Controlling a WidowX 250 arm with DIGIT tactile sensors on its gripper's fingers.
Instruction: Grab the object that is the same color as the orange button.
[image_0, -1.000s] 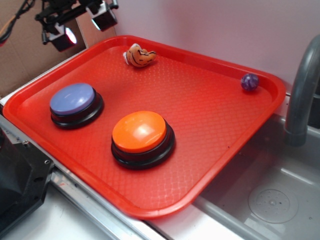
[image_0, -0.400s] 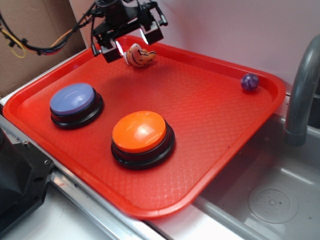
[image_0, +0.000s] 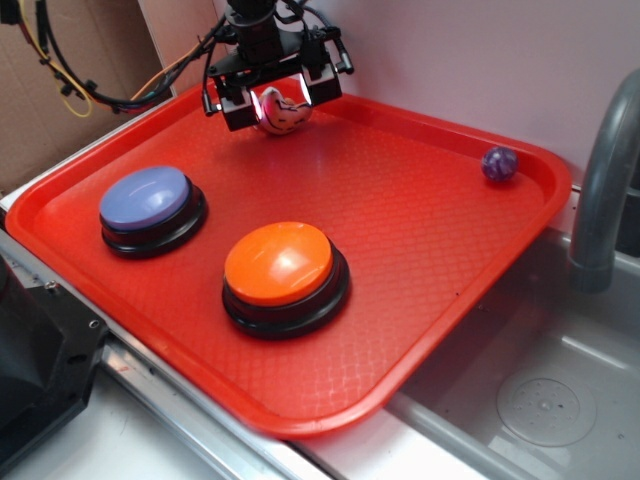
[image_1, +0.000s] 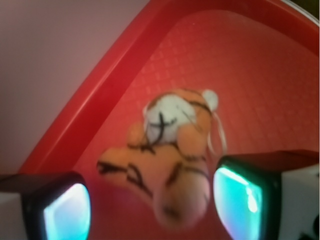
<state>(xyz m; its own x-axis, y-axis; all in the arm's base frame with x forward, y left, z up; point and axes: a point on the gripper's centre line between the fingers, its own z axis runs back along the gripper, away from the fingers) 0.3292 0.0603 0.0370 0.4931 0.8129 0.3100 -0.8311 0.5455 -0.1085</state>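
Orange button (image_0: 278, 263) at lower centre of red tray (image_0: 420, 260); lavender button (image_0: 146, 197) to its left. Purple ball (image_0: 499, 164) at right rim. Striped orange toy (image_0: 283, 112) at top, between spread fingers (image_1: 64, 210) of gripper (image_0: 272, 95), untouched.

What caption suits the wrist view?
Open fingers flank a striped orange toy tiger near the red tray rim.
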